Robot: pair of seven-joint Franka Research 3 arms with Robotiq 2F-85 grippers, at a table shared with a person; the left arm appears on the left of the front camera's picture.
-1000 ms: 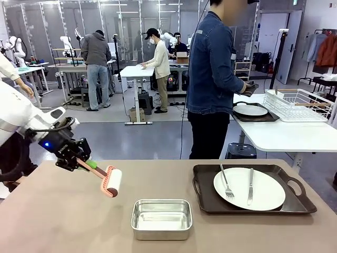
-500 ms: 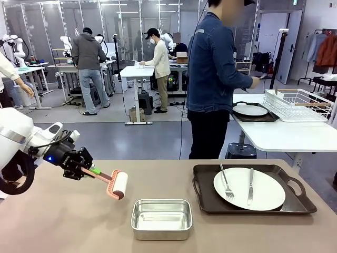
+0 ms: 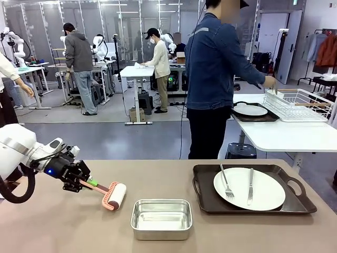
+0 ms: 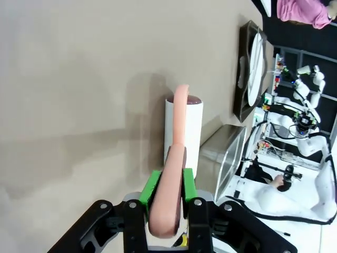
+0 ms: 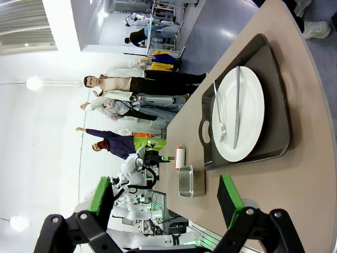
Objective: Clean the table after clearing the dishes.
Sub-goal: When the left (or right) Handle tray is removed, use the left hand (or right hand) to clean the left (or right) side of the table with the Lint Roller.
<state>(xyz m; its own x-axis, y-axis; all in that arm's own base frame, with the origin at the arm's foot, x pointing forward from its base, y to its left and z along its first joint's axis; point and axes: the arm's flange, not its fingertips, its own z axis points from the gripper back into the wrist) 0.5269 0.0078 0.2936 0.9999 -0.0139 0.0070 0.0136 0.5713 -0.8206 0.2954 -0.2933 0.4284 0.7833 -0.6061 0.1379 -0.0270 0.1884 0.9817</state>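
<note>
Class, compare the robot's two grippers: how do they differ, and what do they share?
The left gripper is shut on a lint roller's pink handle; the right gripper stands open and empty. The left gripper hangs over the table's left side; the right gripper faces the tray. Both are black with green pads.

A smooth grey floor (image 3: 131,139) runs back through a wide, brightly lit workshop. Long white ceiling strip lights (image 3: 122,4) shine above tall metal-framed glass partitions (image 3: 37,31) along the far side. A white rectangular workbench (image 3: 131,73) stands mid-room. At the right, a smaller white table (image 3: 284,138) carries a white wire dish rack (image 3: 300,105), with a clothes rail of hanging garments (image 3: 325,50) behind it.
</note>
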